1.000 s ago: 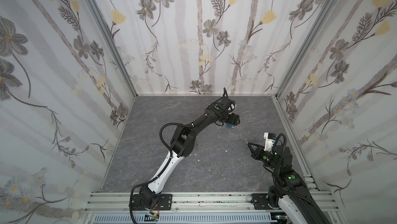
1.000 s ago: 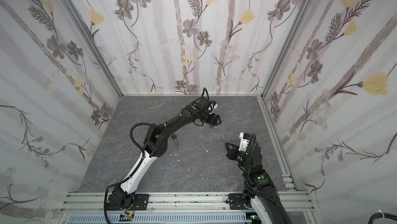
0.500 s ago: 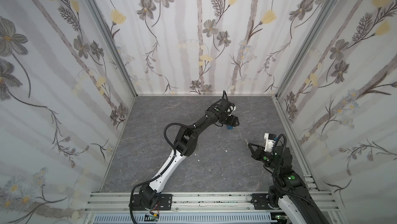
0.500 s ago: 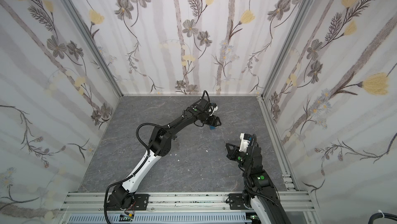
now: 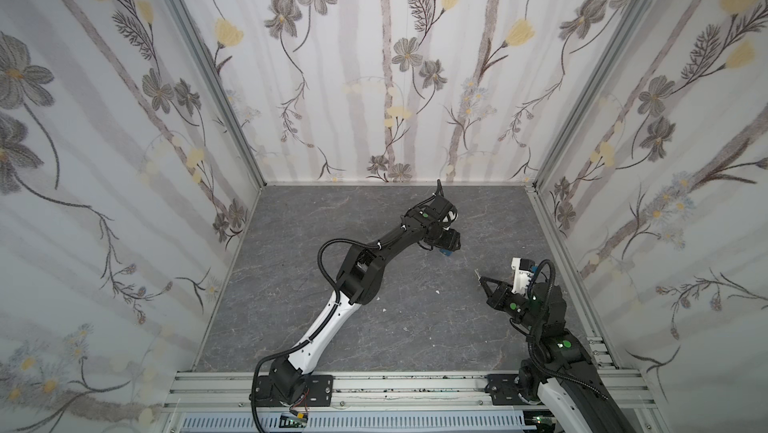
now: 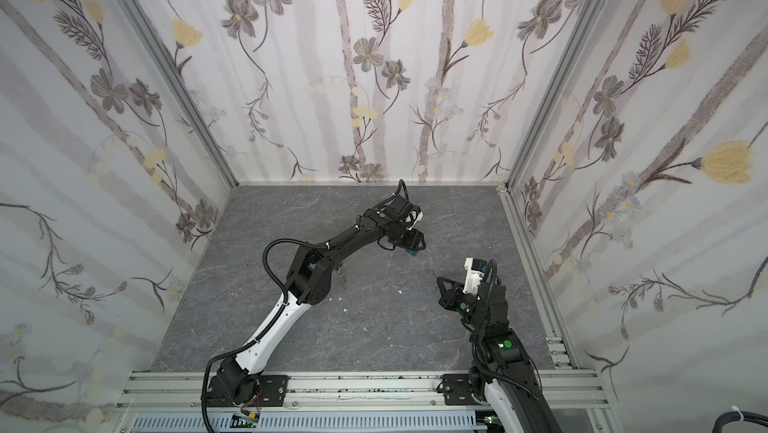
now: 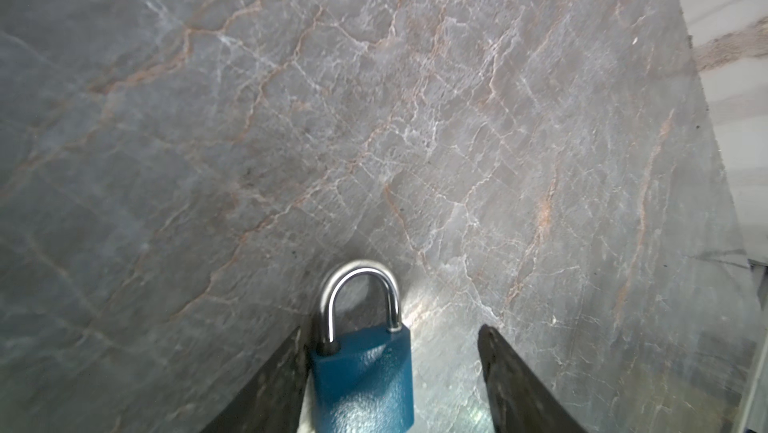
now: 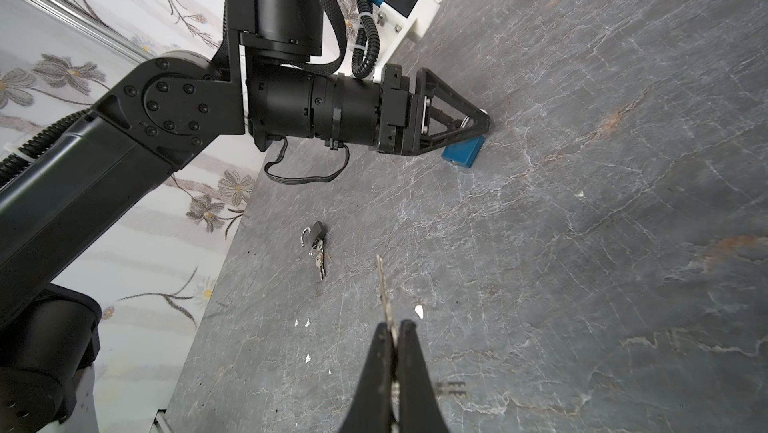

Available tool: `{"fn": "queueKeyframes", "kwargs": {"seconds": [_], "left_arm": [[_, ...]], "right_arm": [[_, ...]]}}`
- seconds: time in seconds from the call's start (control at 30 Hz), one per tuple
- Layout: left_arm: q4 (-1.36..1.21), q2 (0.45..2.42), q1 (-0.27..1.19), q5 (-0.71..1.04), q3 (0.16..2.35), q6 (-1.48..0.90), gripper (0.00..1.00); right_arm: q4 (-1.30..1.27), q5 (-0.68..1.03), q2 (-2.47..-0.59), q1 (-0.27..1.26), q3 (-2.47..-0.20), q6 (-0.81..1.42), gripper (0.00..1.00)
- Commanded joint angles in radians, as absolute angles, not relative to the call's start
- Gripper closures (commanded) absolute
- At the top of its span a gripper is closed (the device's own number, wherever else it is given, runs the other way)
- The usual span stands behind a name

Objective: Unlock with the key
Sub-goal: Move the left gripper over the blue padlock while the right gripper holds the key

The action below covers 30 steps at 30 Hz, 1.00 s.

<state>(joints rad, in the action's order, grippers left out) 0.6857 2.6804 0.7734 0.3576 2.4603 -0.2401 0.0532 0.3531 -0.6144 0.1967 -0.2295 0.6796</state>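
Holding the key [image 8: 384,285] clenched in my right pincer [image 8: 395,327], near right. Left pincer [image 7: 390,329] straddles the blue padlock [image 7: 363,377] further back, jaws apart, not squeezing yet. Shackle's shut, so inserting and turning are all left.

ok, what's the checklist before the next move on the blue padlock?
1. Key grip: right hand shut on thin silver key: ok.
2. Lock placement: blue metal padlock between fingers of left hand: ok.
3. Lock grip: not ok, jaws open, one finger apart from it.
4. Lock state: steel shackle seated: ok.
5. Keyhole facing key: cannot tell.
6. Clutter: small black padlock lies apart from both hands: ok.
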Motion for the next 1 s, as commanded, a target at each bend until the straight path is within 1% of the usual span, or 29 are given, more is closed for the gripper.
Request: {"fn": "queueKeyframes", "kwargs": {"seconds": [0.0,0.13,0.23,0.33,0.6,0.63,0.73,0.97], "left_arm": [[0.796,2.673,0.786,0.218,2.466,-0.264,0.34],[0.838,2.684,0.807,0.101,2.468,-0.285,0.34],[0.858,2.695,0.826,0.029,2.468,-0.294,0.37],[0.873,2.709,0.839,-0.022,2.47,-0.307,0.41],[0.942,2.706,0.849,-0.072,2.465,-0.327,0.6],[0.948,2.696,0.849,-0.068,2.45,-0.331,0.63],[0.935,2.642,0.851,-0.063,2.368,-0.345,0.66],[0.845,2.435,0.851,-0.035,2.082,-0.372,0.66]], "right_arm": [[0.051,0.36,-0.616,0.196,-0.228,0.675,1.0],[0.046,0.361,-0.614,0.197,-0.227,0.677,1.0],[0.045,0.361,-0.615,0.196,-0.224,0.676,1.0],[0.043,0.359,-0.615,0.196,-0.222,0.675,1.0],[0.027,0.36,-0.626,0.197,-0.221,0.675,1.0],[0.021,0.359,-0.629,0.198,-0.219,0.675,1.0],[0.005,0.362,-0.638,0.196,-0.216,0.679,1.0],[-0.035,0.373,-0.667,0.196,-0.216,0.693,1.0]]}}
